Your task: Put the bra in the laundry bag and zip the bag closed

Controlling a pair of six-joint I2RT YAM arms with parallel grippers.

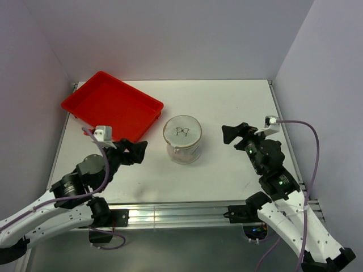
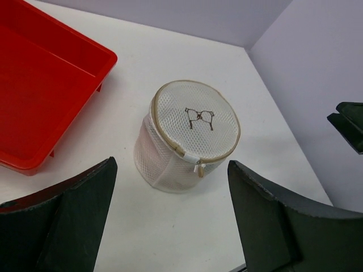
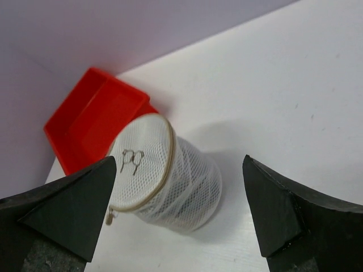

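The zipped laundry bag [image 1: 182, 139] is seen between the left end effector [image 1: 137, 152] and right end effector [image 1: 228, 136], both spread wide, nothing held.

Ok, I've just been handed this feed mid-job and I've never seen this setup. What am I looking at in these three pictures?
Two robot arms are bolted at the near table edge. The wide picture looks down from above and behind them. The left tool and right tool are both open and hold nothing. The other two pictures come from a camera on each wrist; the dark shapes at the bottom are that tool's own fingers. On the white table stands the round mesh laundry bag, between the tools and touched by neither. Its zip looks closed, with the puller at the rim. A red tray sits far left, empty. No bra lies loose; a pinkish tint inside the mesh may be it.
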